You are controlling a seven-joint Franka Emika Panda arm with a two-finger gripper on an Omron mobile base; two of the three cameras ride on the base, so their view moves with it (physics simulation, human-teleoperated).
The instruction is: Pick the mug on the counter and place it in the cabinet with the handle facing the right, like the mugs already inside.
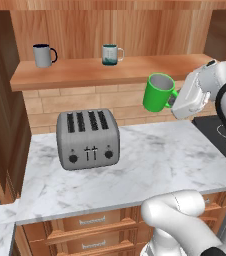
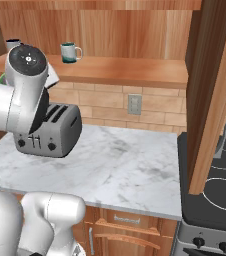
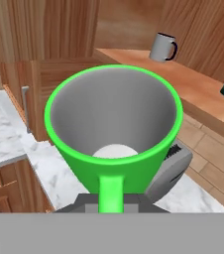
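Note:
The bright green mug (image 1: 157,93) hangs in the air, tilted, above the right part of the marble counter (image 1: 150,160) and just in front of the cabinet shelf's edge (image 1: 110,72). My gripper (image 1: 173,101) is shut on its green handle (image 1: 171,97), which points right toward the hand. In the hand view the mug (image 3: 113,116) opens toward the camera, pale grey inside, with the handle (image 3: 111,192) at the bottom between my fingers. A sliver of the green mug (image 2: 2,78) peeks out behind the arm in the right base view.
On the shelf stand a grey mug with a dark handle (image 1: 44,55) and a white-and-teal mug (image 1: 111,54), both handles right. A silver toaster (image 1: 87,138) sits on the counter's left. A black stovetop (image 2: 220,185) lies to the right, beside a wooden side panel (image 2: 210,95).

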